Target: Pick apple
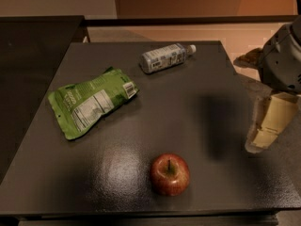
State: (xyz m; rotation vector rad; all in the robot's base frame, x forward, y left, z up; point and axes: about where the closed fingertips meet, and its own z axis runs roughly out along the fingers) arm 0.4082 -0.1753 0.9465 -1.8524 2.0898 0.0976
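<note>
The apple (170,174) is round and red with yellowish patches and a short dark stem. It sits upright on the dark table (197,102) near the front edge, a little right of centre. My gripper (259,141) hangs at the table's right edge, to the right of the apple and slightly farther back. It is apart from the apple and holds nothing that I can see. Its grey wrist (282,65) rises above it at the frame's right side.
A green pouch (89,102) lies flat on the left part of the table. A small plastic bottle (165,57) lies on its side at the back. A dark counter (33,69) adjoins the table on the left.
</note>
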